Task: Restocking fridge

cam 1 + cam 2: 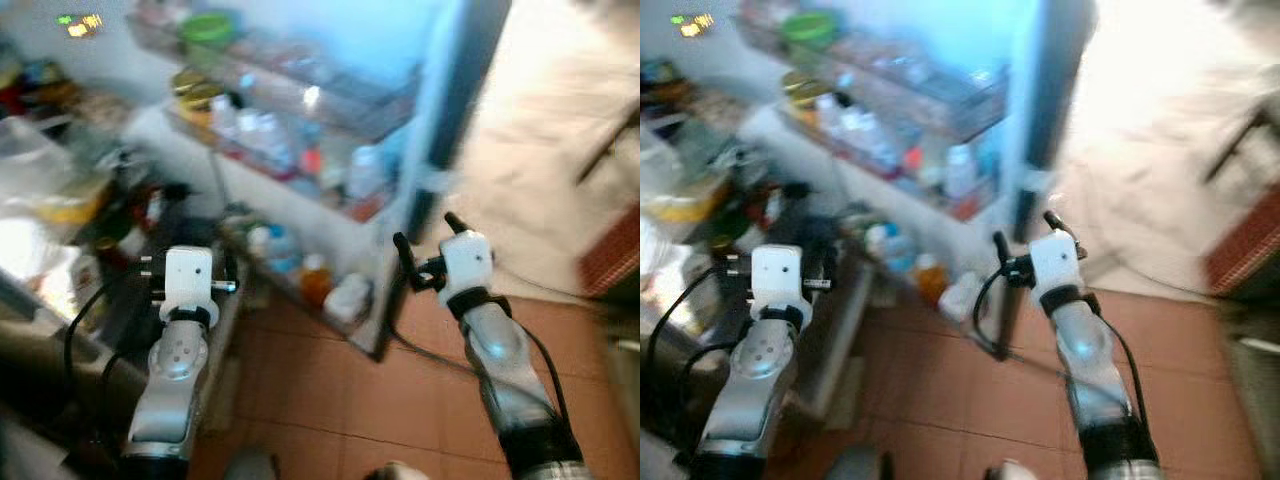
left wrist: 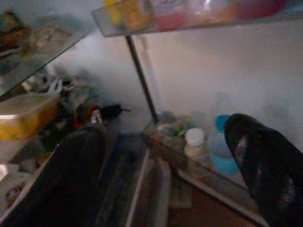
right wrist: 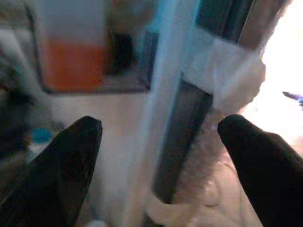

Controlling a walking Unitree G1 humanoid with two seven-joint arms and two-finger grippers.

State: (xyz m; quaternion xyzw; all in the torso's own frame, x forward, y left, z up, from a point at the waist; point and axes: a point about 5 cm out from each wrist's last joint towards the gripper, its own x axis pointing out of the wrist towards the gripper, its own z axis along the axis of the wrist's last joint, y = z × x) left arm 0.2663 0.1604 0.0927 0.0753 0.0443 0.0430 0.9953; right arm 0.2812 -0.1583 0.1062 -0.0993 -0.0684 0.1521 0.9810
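Observation:
The fridge stands open in front of me, blurred. Its white door [image 1: 300, 195] swings out toward me, with racks of bottles [image 1: 265, 135] and a blue-capped bottle [image 1: 280, 245] in the lowest rack. The fridge interior [image 1: 60, 205] lies to my left, with a yellow container [image 2: 23, 116] on a shelf. My left gripper [image 2: 165, 130] is open and holds nothing, pointing into the low corner between interior and door. My right gripper [image 1: 426, 232] is open and holds nothing, raised just beside the door's outer edge [image 3: 189, 118].
Terracotta tiles [image 1: 400, 400] cover the floor under my arms. A pale, bright floor area [image 1: 540, 150] lies beyond the door to the right. A reddish-brown object [image 1: 615, 250] stands at the far right. Something white [image 3: 227, 75] is wrapped on the door edge.

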